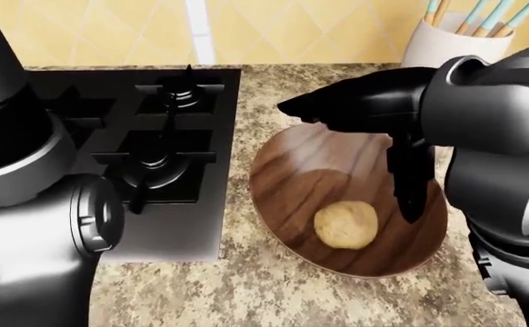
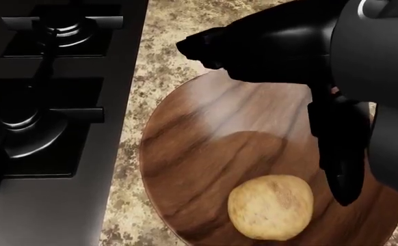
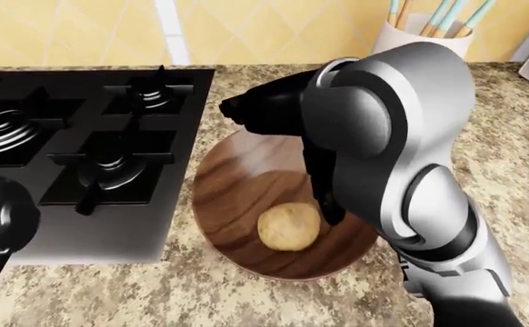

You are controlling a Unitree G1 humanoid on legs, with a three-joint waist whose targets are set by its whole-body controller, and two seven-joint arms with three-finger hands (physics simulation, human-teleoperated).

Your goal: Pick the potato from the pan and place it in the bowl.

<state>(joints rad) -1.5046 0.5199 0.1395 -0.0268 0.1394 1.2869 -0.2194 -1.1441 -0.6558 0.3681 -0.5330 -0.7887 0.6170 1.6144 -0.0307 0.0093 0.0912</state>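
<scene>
The potato [image 2: 270,207] lies loose in the wooden bowl [image 1: 301,177], toward its near side, touched by nothing. Above the bowl hangs the right hand [image 2: 281,97], its fingers [image 1: 408,180] spread and pointing left, holding nothing. The left hand does not show (only the left arm [image 1: 42,238] at the near left). The bowl sits on a speckled granite counter [image 1: 246,286], just right of a black stove [image 1: 156,150]. A cup of utensils [image 1: 451,34] stands far right against yellow wall tiles [image 1: 274,27].
</scene>
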